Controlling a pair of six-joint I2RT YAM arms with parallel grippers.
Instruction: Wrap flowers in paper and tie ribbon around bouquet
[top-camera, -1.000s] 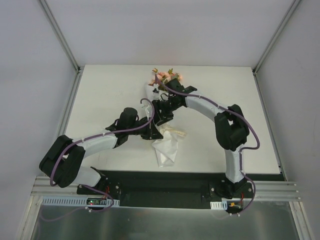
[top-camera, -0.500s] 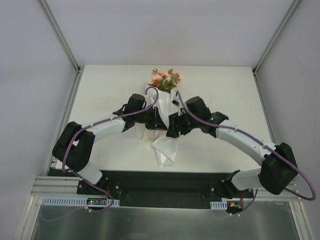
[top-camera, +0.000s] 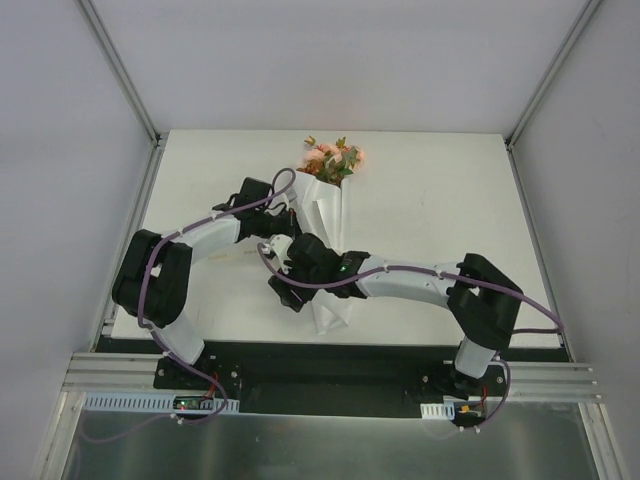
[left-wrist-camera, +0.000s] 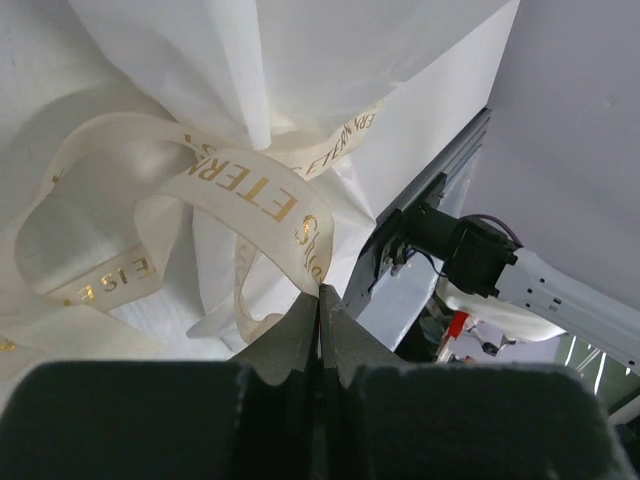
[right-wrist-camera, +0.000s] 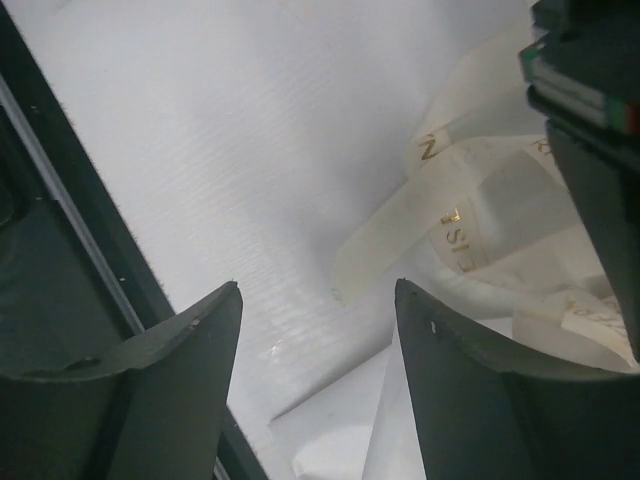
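**Left tool (left-wrist-camera: 320, 296) clamped on ribbon (left-wrist-camera: 250, 190); right tool (right-wrist-camera: 318, 300) apart beside bouquet (top-camera: 325, 205)**

Left tool: the fingers are pressed together with no gap. In the left wrist view one end of the cream ribbon runs straight into their tips. The band carries gold lettering and lies in loose loops at 10 to 11 o'clock of the fingertips, passing around a gathered fold of the white paper (left-wrist-camera: 330, 60).

Right tool: the fingers stand well apart with nothing between them. Counter and white paper show through the gap. Ribbon loops lie at 2 o'clock in the right wrist view, clear of both fingers.

Overhead position: the bouquet lies near the centre of the counter, long axis running 12 to 6 o'clock. The flowers (top-camera: 332, 158), pink and orange with green leaves, are at the 12 o'clock end. The paper widens again at the 6 o'clock end, close to the near edge. The left tool sits at 9 o'clock of the bouquet's waist. The right tool sits at about 8 o'clock of the lower paper, its arm lying across that part of the sheet.

Whether the ribbon is knotted cannot be told.
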